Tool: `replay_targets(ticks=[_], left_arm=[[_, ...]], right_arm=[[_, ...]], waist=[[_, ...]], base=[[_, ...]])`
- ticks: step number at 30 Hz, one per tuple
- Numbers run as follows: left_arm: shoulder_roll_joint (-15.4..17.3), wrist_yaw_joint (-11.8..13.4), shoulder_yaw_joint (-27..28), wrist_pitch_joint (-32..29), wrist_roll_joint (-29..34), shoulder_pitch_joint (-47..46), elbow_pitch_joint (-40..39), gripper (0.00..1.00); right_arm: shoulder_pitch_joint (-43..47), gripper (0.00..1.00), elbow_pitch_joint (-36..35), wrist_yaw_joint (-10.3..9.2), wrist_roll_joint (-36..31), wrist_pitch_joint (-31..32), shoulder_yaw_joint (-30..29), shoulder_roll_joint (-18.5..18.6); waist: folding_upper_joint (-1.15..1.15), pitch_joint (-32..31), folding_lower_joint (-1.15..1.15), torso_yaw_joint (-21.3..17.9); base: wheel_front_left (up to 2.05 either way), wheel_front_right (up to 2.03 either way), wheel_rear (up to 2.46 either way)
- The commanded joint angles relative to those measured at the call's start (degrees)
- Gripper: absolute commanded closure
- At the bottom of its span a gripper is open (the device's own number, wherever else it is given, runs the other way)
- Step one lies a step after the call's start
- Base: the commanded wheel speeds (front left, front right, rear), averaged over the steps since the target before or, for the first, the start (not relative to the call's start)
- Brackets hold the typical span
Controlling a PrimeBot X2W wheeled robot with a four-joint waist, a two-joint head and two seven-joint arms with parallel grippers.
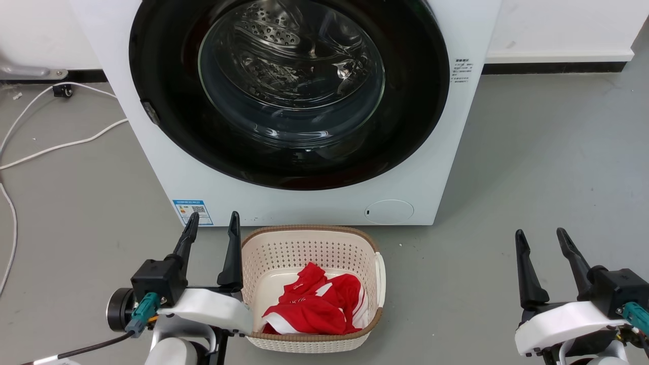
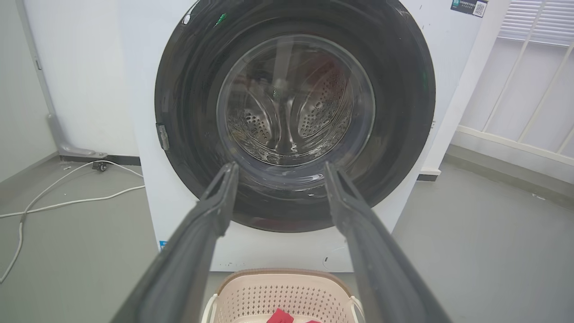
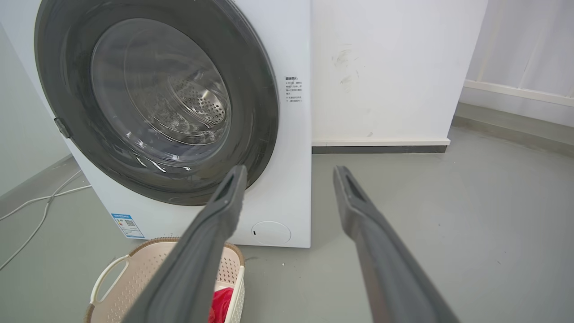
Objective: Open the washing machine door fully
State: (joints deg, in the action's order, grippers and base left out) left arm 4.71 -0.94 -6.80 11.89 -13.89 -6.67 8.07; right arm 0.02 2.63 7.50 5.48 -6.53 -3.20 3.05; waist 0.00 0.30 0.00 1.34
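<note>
The washing machine (image 1: 314,205) (image 2: 143,188) (image 3: 291,179) is a white front-loader standing straight ahead. Its washing machine door (image 1: 167,81) (image 2: 188,112) (image 3: 255,112), a glossy black ring around bulging clear glass, lies flat against the front, with a small latch tab on its left rim. Behind the glass I see the perforated steel drum. My left gripper (image 1: 213,223) (image 2: 279,172) is open, low at the left, well short of the machine. My right gripper (image 1: 542,238) (image 3: 290,175) is open too, low at the right, over bare floor.
A cream perforated basket (image 1: 263,243) (image 2: 251,287) (image 3: 134,269) holding red cloth (image 1: 314,304) sits on the floor just before the machine, beside my left gripper. White cables (image 1: 50,147) trail across the grey floor at the left. A wall with a dark skirting (image 1: 552,66) runs behind.
</note>
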Motion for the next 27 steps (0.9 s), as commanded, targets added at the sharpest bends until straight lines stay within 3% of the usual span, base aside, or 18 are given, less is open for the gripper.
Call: replay_targets(ticks=[1,27], left_arm=[[0.2,0.2,-0.1,0.6,1.3,-1.0,-0.2,0.00],[-0.4,0.8,-0.4,3.4,10.8,-0.7,0.1,0.00]], right_arm=[[0.0,0.00,-0.5,-0.02,-0.8,-0.3,-0.1,-0.2],[1.3,0.00,0.3,-0.02,-7.1,-3.2,-1.0,-0.3]], waist=[[0.00,0.0,0.00,0.0],[0.00,0.1,0.00,0.5]], base=[[0.00,0.00,0.00],[0.00,0.00,0.00]])
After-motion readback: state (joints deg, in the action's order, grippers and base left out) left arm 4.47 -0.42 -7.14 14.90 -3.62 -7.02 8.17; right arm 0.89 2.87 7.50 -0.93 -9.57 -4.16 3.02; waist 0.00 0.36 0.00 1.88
